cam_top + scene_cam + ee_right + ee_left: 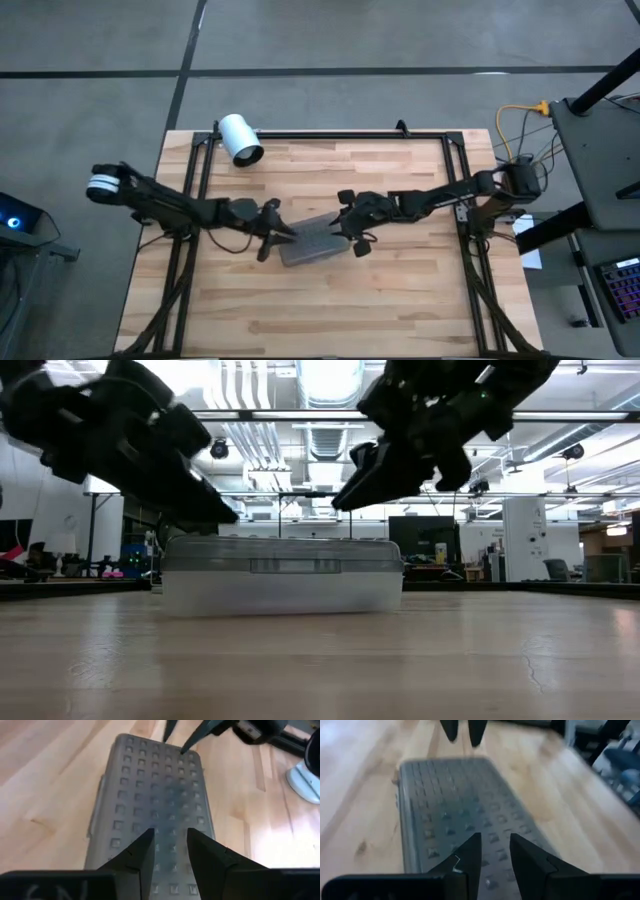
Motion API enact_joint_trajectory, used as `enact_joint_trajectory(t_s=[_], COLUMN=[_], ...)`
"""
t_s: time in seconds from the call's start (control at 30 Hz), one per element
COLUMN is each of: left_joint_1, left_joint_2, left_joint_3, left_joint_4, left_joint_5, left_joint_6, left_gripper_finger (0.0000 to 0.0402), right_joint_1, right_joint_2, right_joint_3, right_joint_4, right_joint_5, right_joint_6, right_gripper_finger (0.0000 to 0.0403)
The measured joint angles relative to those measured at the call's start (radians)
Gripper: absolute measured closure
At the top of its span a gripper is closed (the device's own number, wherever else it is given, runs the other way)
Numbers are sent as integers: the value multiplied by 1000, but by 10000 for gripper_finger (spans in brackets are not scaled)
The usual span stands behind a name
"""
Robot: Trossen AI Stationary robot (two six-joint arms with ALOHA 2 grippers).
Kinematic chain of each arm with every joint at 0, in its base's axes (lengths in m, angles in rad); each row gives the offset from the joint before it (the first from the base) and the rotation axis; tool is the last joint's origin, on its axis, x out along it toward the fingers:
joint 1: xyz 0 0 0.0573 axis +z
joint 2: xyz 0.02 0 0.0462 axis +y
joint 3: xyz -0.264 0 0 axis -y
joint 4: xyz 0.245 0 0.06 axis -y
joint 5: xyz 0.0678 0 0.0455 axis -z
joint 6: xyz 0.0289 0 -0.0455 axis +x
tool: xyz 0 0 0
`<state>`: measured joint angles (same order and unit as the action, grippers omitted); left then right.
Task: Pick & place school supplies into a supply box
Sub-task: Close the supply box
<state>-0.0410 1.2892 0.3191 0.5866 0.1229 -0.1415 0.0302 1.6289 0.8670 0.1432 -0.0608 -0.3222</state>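
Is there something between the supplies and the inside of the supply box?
Yes. The grey dotted lid lies shut over the supply box, so the inside is covered. Both the left pincer and the right pincer hang just above its two ends. No supplies are visible on the table.

The box [316,240] is clear with a grey lid [155,795] patterned in rows of small raised squares. The worktop [330,310] is pale striped wood; the cylinder [240,138] is white.
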Motion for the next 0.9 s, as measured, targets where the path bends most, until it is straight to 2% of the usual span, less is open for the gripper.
enact_joint_trajectory(t_s=[0.13, 0.33, 0.9], left_joint_1=[0, -6, -18], left_joint_2=[115, 190, 181], left_joint_3=[83, 164, 148], left_joint_4=[-64, -126, -135], left_joint_5=[6, 10, 15], left_joint_6=[19, 31, 32], left_gripper_finger=[315, 315, 315], right_joint_1=[-9, -12, -56], right_joint_2=[23, 40, 42], right_joint_3=[16, 18, 15], right_joint_4=[-10, -15, -145], right_joint_5=[-15, -54, -58], right_joint_6=[4, 14, 89], right_gripper_finger=[302, 301, 302])
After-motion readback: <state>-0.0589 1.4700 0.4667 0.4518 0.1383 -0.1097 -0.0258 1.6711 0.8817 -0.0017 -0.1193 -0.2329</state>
